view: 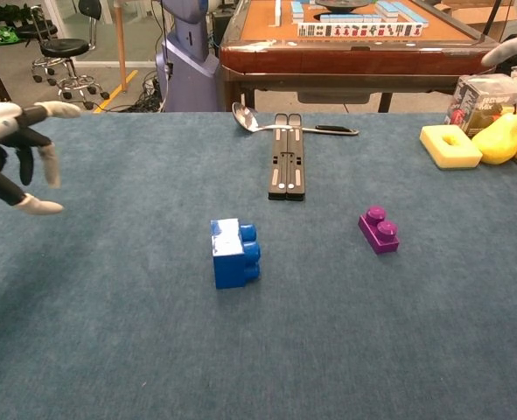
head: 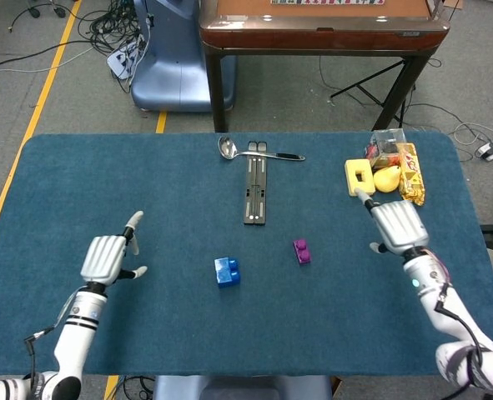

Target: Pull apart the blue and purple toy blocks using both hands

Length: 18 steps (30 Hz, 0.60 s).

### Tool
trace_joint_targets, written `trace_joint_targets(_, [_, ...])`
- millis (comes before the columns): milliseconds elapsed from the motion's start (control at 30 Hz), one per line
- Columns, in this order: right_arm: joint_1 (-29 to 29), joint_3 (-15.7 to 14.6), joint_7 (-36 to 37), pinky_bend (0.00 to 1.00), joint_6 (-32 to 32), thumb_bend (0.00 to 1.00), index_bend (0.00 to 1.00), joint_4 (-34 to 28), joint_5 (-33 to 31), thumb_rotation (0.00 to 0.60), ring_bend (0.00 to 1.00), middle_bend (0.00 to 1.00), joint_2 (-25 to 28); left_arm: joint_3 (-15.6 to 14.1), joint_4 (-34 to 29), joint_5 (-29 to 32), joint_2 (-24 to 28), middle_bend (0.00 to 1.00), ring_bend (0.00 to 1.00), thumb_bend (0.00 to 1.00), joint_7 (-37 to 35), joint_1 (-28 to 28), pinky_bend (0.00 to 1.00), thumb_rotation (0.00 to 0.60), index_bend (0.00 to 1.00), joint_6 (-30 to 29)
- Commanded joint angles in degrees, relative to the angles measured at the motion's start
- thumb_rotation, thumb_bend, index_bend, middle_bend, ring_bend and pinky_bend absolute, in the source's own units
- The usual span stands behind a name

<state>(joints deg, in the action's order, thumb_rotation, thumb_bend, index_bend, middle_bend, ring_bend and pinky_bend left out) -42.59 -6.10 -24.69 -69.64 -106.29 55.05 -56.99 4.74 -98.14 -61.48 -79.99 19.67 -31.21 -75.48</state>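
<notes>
Now, blue block [head: 227,272]: it sits alone on the blue table [head: 104,183], near the middle, a little toward the robot; nothing touches it.
Purple block [head: 301,250]: it lies on the table to the right of the blue block, clearly apart from it, with its studs facing up in the chest view.
Left robot hand [head: 107,257]: it hovers over the left side of the table, well away from the blue block, fingers spread and holding nothing.
Right robot hand [head: 398,225]: it is over the right side of the table, well apart from the purple block and just short of the snack pile, fingers loose and apart, nothing in it; the chest view catches only a fingertip at the top right edge.
Black strip [head: 256,192]: a long flat black piece lies lengthwise behind the two blocks, in the middle of the table.
Spoon [head: 259,152]: a metal spoon lies across the far end of the black strip.
Far right corner: a yellow sponge [head: 359,177], a yellow pear-shaped fruit [head: 387,178] and a snack packet [head: 410,173] are bunched together.
</notes>
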Motion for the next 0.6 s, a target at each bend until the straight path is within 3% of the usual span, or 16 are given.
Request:
trace_joint_targets(33, [6.21,-2.23,1.46,0.6,-5.61,0.0,0.11,-1.47,5.47,0.6,0.41,0.39,3.1,-2.58,-1.8,-3.51,6.51,0.4,0.41,0.0,-3.05,4.25,0.62,0.6,0.02,-2.0])
trace_joint_targets(200, [12.69,-3.82,4.23,0.45,-10.63,0.0,0.11,-0.37,11.03,0.6,0.36,0.36,4.15,-5.49,-3.54,-6.5,12.25,0.36,0.35,0.0,-3.59,8.04,0.52,0.6,0.05,-3.94])
trace_joint_targets(600, [26.52,-5.74,10.09,0.44,-20.16,0.0,0.18,2.45,20.35,0.6,0.36,0.36,4.16,-9.51,-4.7,-13.58,18.43,0.35,0.32,0.0,-5.38,16.6,0.5,0.6,0.09,-10.36])
